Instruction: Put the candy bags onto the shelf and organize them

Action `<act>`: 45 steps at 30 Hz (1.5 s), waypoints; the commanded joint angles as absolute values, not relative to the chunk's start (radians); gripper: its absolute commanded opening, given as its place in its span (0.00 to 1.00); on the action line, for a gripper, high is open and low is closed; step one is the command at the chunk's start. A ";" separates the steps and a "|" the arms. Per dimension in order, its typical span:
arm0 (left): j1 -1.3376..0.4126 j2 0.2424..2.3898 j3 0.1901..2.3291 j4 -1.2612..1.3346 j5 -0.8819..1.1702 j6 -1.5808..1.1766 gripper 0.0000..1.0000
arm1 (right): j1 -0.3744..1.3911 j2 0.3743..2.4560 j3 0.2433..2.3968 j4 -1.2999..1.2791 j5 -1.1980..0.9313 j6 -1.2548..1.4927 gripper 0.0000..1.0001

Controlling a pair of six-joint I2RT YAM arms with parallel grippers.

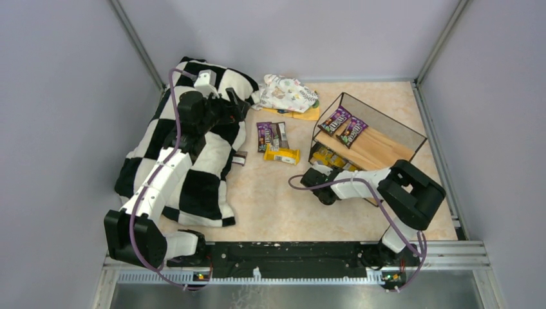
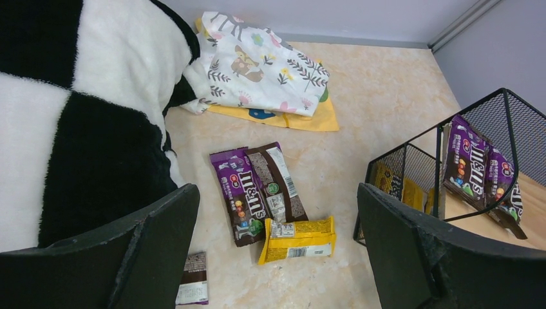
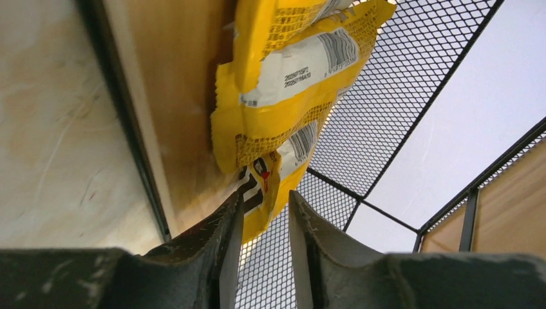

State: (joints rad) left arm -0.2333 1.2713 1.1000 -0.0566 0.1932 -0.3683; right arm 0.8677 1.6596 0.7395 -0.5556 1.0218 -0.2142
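The shelf stands at the right with two purple candy bags on its upper board and yellow ones on the lower board. My right gripper is at the lower board's front; in its wrist view the gripper is open, a yellow bag's corner hanging loose between the fingers, another yellow bag above. On the floor lie a purple bag, a brown bag, a yellow bag and a small brown packet. My left gripper hovers open above them.
A black-and-white checkered blanket covers the left side under the left arm. A white floral cloth bundle lies on a flat yellow sheet at the back. The shelf's wire mesh side rises just beyond my right fingers.
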 commanded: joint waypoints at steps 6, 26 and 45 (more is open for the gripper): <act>-0.230 1.256 1.147 -0.024 0.200 -0.371 0.98 | 0.939 1.535 0.738 -0.598 0.942 -0.189 0.36; -0.230 1.275 1.145 -0.023 0.209 -0.375 0.98 | 0.913 1.572 0.719 -0.561 0.947 -0.213 0.25; -0.210 1.246 1.155 -0.041 0.171 -0.356 0.98 | 1.237 1.391 0.854 -0.541 0.988 -0.174 0.76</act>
State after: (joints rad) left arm -0.2276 1.2720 1.1130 -0.0635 0.1902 -0.3672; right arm 1.0962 1.4197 0.7376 -0.5854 0.9394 -0.2199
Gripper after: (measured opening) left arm 0.985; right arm 0.651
